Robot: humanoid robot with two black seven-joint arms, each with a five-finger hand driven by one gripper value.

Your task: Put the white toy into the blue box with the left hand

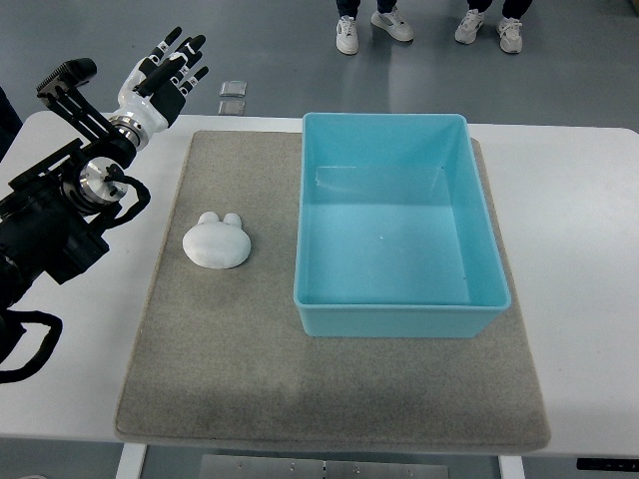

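**On the grey mat, the white toy lies apart from the blue box**

On the grey mat (329,389) the white toy (216,241) lies just left of the blue box (399,230). The left robot hand (162,72) hovers over the tabletop's (579,299) far-left corner, fingers spread, holding nothing.

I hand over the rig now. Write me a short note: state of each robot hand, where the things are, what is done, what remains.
Left robot hand: open, fingers spread, raised at the far left corner, holding nothing.
Right robot hand: not in view.
White toy: lies on the grey mat, left of the blue box, apart from it.
Blue box: empty.
Done: nothing yet.
Left: reach the toy, grasp it, place it in the box.
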